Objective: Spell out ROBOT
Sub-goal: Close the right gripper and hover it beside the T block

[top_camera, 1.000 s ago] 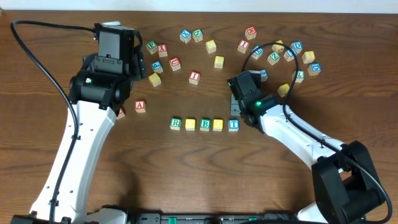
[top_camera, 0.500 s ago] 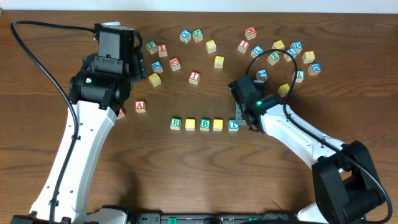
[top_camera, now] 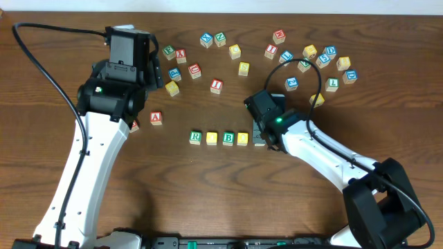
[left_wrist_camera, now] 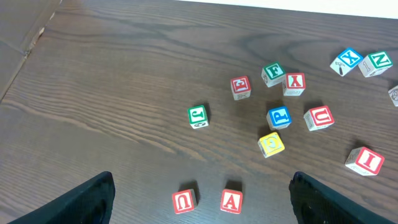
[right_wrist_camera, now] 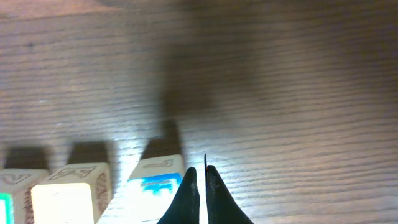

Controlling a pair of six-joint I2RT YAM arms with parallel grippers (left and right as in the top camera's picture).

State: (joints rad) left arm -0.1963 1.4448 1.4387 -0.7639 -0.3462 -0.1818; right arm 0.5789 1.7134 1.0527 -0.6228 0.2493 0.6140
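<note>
A row of blocks lies mid-table: green R (top_camera: 195,137), a yellow block (top_camera: 212,138), green B (top_camera: 228,138), another yellow block (top_camera: 242,138), and the blue T (right_wrist_camera: 158,185), which is mostly hidden under my right arm in the overhead view. My right gripper (right_wrist_camera: 202,186) is shut and empty. Its tips are low at the table against the T block's right side. My left gripper (left_wrist_camera: 200,180) is open and empty, above the red U (left_wrist_camera: 185,200) and red A (left_wrist_camera: 231,200) blocks at the left.
Several loose letter blocks are scattered along the back, among them a red I (top_camera: 217,85), a yellow block (top_camera: 243,68) and a cluster at the back right (top_camera: 325,59). A black cable (top_camera: 41,62) loops at the left.
My right gripper has moved toward the front, from beside the T block to over it. The left arm has not moved.
</note>
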